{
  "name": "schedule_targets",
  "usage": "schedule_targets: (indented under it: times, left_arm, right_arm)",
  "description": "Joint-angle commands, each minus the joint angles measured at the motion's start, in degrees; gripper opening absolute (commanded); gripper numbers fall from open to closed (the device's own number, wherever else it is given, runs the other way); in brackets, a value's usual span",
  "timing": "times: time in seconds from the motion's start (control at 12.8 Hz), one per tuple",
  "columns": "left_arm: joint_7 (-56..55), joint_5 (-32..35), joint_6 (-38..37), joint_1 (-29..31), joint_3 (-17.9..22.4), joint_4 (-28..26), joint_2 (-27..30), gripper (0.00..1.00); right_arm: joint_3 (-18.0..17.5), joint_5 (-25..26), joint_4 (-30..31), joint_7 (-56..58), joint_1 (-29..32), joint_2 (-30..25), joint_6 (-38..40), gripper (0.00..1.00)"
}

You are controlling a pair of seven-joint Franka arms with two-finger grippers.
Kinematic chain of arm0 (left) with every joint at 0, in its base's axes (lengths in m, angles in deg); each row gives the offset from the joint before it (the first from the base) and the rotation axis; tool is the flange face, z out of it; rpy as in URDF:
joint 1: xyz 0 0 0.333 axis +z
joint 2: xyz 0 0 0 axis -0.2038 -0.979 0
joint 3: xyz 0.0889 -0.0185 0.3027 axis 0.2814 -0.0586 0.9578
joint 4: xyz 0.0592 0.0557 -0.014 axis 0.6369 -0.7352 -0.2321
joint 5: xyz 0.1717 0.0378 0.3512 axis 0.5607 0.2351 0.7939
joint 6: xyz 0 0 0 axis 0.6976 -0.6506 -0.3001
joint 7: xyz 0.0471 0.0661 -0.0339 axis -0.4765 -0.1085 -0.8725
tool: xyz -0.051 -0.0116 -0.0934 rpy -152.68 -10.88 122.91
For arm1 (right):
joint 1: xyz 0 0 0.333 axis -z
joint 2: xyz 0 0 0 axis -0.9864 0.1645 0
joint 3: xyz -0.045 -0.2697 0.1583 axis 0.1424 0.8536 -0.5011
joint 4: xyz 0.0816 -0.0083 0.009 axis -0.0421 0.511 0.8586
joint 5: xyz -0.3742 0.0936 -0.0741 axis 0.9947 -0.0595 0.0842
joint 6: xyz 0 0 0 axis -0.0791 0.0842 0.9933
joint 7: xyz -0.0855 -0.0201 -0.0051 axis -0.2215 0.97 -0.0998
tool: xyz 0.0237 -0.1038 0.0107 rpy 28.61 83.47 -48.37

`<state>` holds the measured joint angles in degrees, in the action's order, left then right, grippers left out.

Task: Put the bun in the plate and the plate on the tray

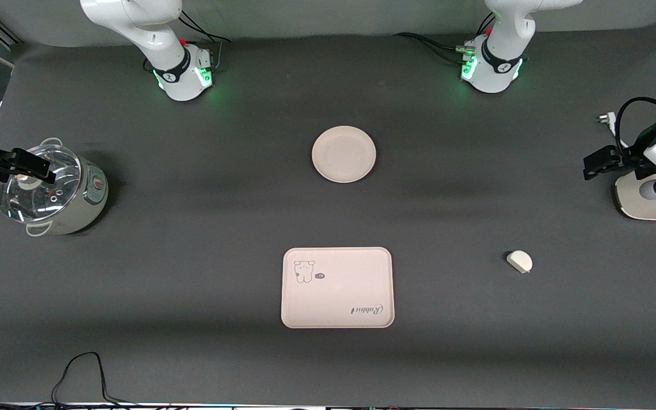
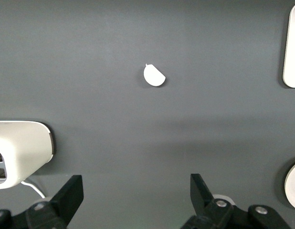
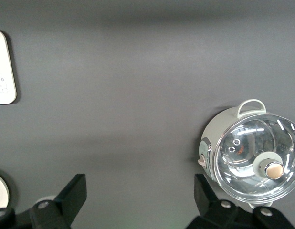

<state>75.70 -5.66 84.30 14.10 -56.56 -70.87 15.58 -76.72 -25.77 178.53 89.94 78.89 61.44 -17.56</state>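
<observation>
You see the plate [image 1: 343, 154] empty at upper centre of the front view, the tray [image 1: 337, 287] bare below it, and the bun [image 1: 519, 261] alone at lower right. The left gripper [image 1: 595, 165], cut off by the right edge, hangs spread and empty over a white appliance [image 1: 647, 199]. The right gripper [image 1: 23, 165], spread too, hangs over the glass-lidded pot [image 1: 49, 191]; its arm is cropped.

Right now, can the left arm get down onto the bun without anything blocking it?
Probably yes. The bun lies alone on bare cloth, apart from the tray. The left gripper hangs open above the white appliance at its end.
</observation>
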Motion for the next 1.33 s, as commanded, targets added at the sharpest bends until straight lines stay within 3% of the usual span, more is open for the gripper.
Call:
schedule_targets:
  times: [0.0, 0.39, 0.55, 0.94, 1.25]
  left_arm:
    - [0.21, -0.06, 0.02, 0.12, -0.19, 1.28, -0.63, 1.00]
    - [0.21, 0.82, -0.77, -0.58, -0.19, 0.93, -2.73, 1.00]
    - [0.12, 0.64, 2.02, -0.84, -0.19, 1.27, -7.72, 1.00]
    - [-1.11, 0.55, 21.43, -0.49, -0.19, 0.67, -23.62, 1.00]
    - [-3.04, 0.29, 35.92, -1.02, -0.19, -1.96, -32.52, 0.99]
  right_arm:
    - [-0.17, 0.61, 0.97, 0.03, 0.06, -1.33, 0.39, 1.00]
    - [-0.17, 0.60, 1.15, 0.03, 0.06, -1.42, 0.39, 1.00]
    - [-0.17, 0.60, 1.49, 0.03, 0.06, -1.42, 0.39, 1.00]
    - [-0.26, 0.60, 1.41, 0.03, 0.06, -1.42, 0.39, 1.00]
    - [-0.26, 0.60, 1.50, -0.06, -0.03, -1.60, 0.39, 1.00]
